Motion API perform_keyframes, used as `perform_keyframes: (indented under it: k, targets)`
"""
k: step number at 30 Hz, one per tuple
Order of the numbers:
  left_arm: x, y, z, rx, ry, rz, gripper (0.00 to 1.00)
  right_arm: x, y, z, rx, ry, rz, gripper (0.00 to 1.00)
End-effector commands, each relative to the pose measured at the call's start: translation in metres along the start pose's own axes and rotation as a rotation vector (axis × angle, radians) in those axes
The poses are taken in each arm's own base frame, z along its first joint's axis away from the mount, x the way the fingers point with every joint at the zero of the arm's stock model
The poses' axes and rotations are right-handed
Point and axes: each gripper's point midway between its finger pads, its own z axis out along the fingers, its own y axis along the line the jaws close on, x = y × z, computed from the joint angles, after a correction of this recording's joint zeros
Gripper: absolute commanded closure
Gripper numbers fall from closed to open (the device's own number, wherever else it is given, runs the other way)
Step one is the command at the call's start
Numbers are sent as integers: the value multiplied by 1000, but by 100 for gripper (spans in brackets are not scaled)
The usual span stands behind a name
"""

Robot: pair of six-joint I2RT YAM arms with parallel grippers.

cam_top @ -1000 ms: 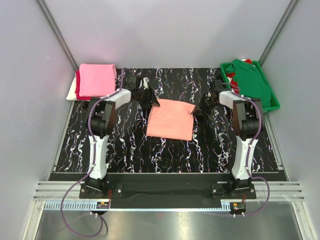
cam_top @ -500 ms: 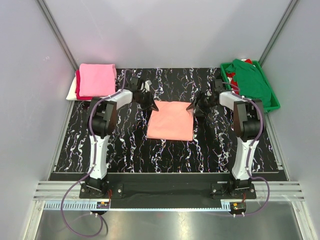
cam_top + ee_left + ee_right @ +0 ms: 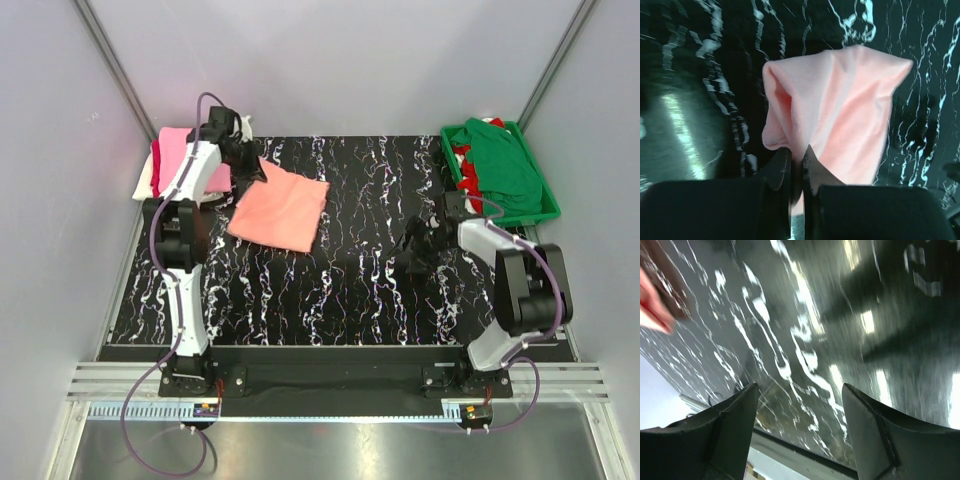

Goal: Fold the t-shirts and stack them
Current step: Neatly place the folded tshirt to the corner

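A folded salmon-peach t-shirt [image 3: 282, 207] hangs over the black marbled mat at the back left, tilted, its far left corner pinched in my left gripper [image 3: 252, 168]. In the left wrist view the jaws of the left gripper [image 3: 796, 150] are shut on a bunched fold of that t-shirt [image 3: 840, 105], which droops away from them. Just left of it lies a stack of folded t-shirts, bright pink [image 3: 180, 152] on top with red and white edges below. My right gripper [image 3: 412, 245] stands open and empty over the mat at the right; its wrist view [image 3: 800, 390] shows only the mat between the fingers.
A green tray [image 3: 548, 208] at the back right holds a dark green t-shirt [image 3: 505, 165] and a red one [image 3: 464, 160]. White walls and metal posts close in the mat [image 3: 350, 290] on three sides.
The left gripper shut on the salmon t-shirt's left edge and carried it back and left toward the pink stack. The right gripper let go, opened, and drew toward the front.
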Motion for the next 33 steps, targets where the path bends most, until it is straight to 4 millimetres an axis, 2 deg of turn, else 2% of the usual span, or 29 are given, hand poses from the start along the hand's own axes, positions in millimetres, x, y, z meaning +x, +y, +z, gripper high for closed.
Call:
perform_keyframes:
  k: [1, 6, 10, 16, 23, 24, 30, 33]
  targets:
    - [-30, -18, -53, -38, -96, 105, 100, 16, 0, -13, -46, -22, -44, 25]
    - [-63, -23, -86, -44, -190, 103, 100, 45, -14, -16, -63, 22, -70, 25]
    - [-74, -21, -96, -64, -229, 115, 100, 57, -26, -13, -37, 55, -86, 25]
    - [-96, -13, -120, -64, -306, 69, 100, 58, -22, -14, -62, 62, -94, 25]
    - [-120, -15, -140, -58, -398, 132, 100, 61, -23, -8, -71, 95, -81, 25]
    - [-128, -1, -152, -66, -430, 116, 100, 63, -23, -7, -75, 104, -79, 25]
    - [-154, 8, -186, -11, -547, 115, 100, 67, -25, -2, -80, 136, -63, 25]
    - [-158, 11, -192, 31, -563, 140, 100, 68, -26, 0, -74, 145, -57, 26]
